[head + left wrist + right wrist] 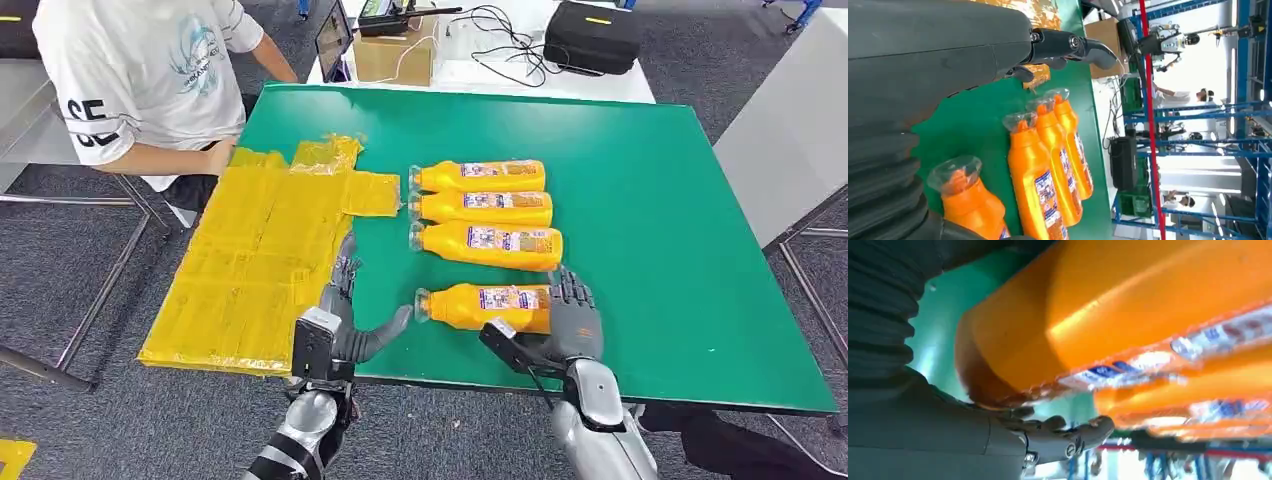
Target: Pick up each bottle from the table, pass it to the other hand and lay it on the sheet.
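Nearest bottle (488, 305) lies on the bench (680, 250), just below the row of three bottles (487, 212). Right hand (572, 315) wraps its base end; firm hold unclear. Left hand (345, 320) waits spread, holding nothing, beside the yellow sheet (250, 270). Advice: close fully, lift level before passing.

I counted four orange bottles (487, 306) lying on one green table (660, 200), one yellow sheet (255, 260), one person (150, 70) beside it, and two robot hands.
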Available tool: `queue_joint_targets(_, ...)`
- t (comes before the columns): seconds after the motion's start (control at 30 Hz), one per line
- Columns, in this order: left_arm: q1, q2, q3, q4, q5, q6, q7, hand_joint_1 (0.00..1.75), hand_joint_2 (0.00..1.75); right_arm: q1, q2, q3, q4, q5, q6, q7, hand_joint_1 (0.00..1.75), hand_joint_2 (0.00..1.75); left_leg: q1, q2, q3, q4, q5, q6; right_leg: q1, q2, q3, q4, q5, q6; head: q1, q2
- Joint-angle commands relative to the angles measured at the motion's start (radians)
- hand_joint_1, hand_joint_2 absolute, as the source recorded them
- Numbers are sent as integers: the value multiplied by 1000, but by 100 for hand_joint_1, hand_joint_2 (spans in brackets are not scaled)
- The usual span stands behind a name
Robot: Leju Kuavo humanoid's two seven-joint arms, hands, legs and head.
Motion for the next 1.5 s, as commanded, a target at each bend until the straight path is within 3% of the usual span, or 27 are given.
queue_joint_targets(0.03, -42, -30, 19, 82, -7, -36, -1, 0, 175, -16, -80, 130, 200, -99, 247, -50, 175, 175, 1, -1, 7, -1, -2, 0, 1, -1, 8, -2, -1, -1, 0, 0)
queue_joint_targets(0.47, -103, -5, 36, 135, -20, -59, 6, 0, 175, -111, -127, 219, 342, -212, 409, -106, 175, 175, 2, 2, 44, -2, -18, 3, 3, 4, 33, -5, -12, 2, 0, 0)
queue_joint_targets(0.53, -103, -3, 37, 135, -20, -60, 6, 0, 175, -112, -125, 220, 342, -212, 409, -106, 175, 175, 1, 9, 51, 0, -24, 5, 2, 10, 39, -3, -16, 0, 0, 0)
queue_joint_targets(0.57, -105, 2, 41, 135, -26, -53, 5, 0, 175, -113, -118, 212, 338, -235, 400, -115, 175, 175, 2, 7, 47, -1, -23, 6, 3, 7, 36, -5, -15, -1, 0, 0)
queue_joint_targets(0.73, -101, 44, 85, 101, -100, 24, 29, 0, 175, -67, -34, 139, 135, -369, 229, -148, 175, 175, 1, 13, 59, 2, -33, 6, 2, 14, 47, -3, -22, 3, 0, 0)
queue_joint_targets(0.77, -106, 54, 102, 100, -127, 54, 40, 0, 175, -33, 16, 87, 29, -459, 173, -191, 175, 175, 1, 12, 53, 2, -30, 5, 2, 13, 42, -4, -19, 2, 1, 0)
queue_joint_targets(0.8, -115, 61, 116, 109, -135, 62, 50, 0, 175, -11, 46, 71, -44, -498, 140, -203, 175, 175, 1, 14, 58, -1, -31, 6, 1, 15, 54, -5, -19, 3, 0, 0)
queue_joint_targets(0.93, -137, 67, 186, 81, -80, 64, -10, 0, 175, 49, 164, 52, -244, -720, 29, -291, 175, 175, 1, 16, 56, -1, -26, 4, 2, 17, 54, -3, -18, 1, 0, 0)
queue_joint_targets(1.1, -138, 69, 176, 73, -90, 63, 28, 0, 175, 37, 185, 95, -256, -818, -15, -329, 175, 175, 1, 7, 40, 0, -23, 3, 1, 10, 39, 1, -19, 3, 0, 0)
queue_joint_targets(1.17, -136, 69, 169, 77, -88, 52, 39, 0, 175, 25, 185, 104, -242, -832, -16, -338, 175, 175, 2, 5, 37, 0, -23, 2, 2, 8, 37, 0, -20, 3, 0, 0)
queue_joint_targets(1.3, -133, 74, 134, 89, -9, -107, 100, 0, 175, -38, 196, 127, -159, -872, -11, -359, 175, 175, 1, 6, 33, 0, -22, 2, 1, 9, 34, 0, -19, 4, 0, 0)
queue_joint_targets(1.5, -129, 78, 108, 77, 12, -166, 114, 0, 175, -61, 200, 140, -117, -877, -5, -371, 175, 175, 0, 3, 30, 0, -22, 2, 0, 6, 32, -1, -19, 3, 0, 0)
